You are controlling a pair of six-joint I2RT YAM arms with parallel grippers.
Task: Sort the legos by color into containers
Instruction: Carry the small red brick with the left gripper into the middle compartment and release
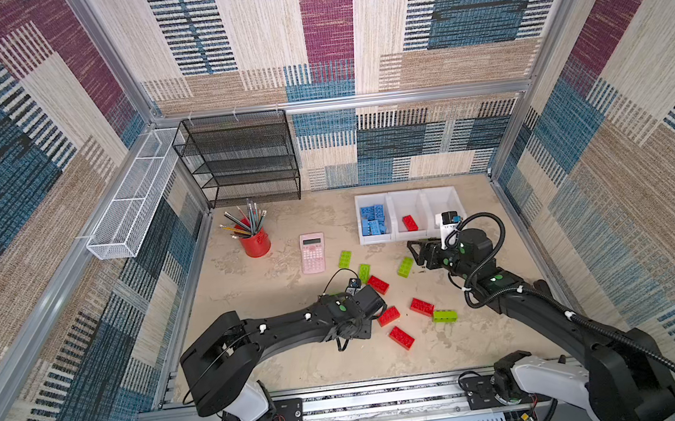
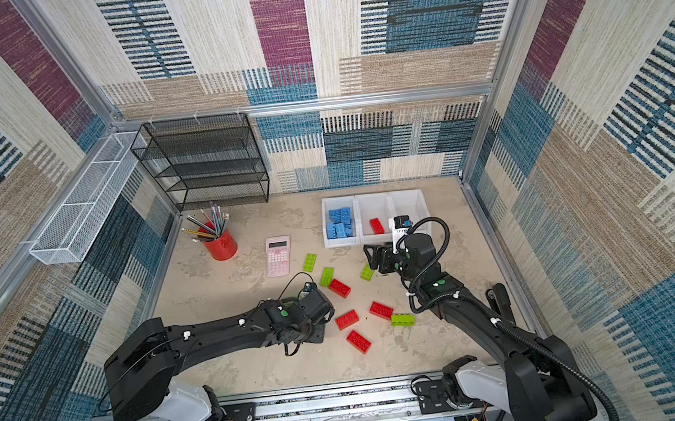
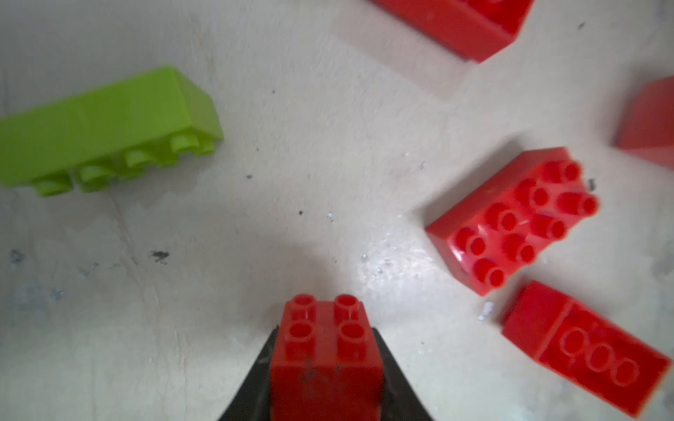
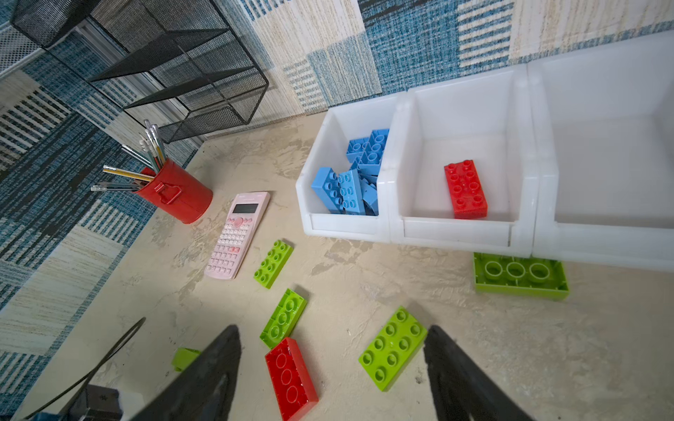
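Note:
My left gripper (image 3: 325,339) is shut on a red lego (image 3: 324,364); in both top views its fingers are hidden under the wrist (image 1: 371,302). Loose red legos (image 1: 421,307) and a green lego on its side (image 1: 445,316) lie around it. My right gripper (image 4: 332,350) hangs open above the table, and a lime green lego (image 4: 393,348) lies flat below its fingers. Of the containers, the left bin (image 4: 343,226) holds several blue legos (image 4: 350,189). The middle bin (image 4: 456,233) holds one red lego (image 4: 466,189). The right bin (image 4: 601,248) shows nothing inside.
A pink calculator (image 1: 312,253) and a red pencil cup (image 1: 255,243) stand left of the bins. A black mesh shelf (image 1: 239,157) and a white wire tray (image 1: 134,196) are at the back left. An upturned green lego (image 4: 521,275) lies against the bins' front.

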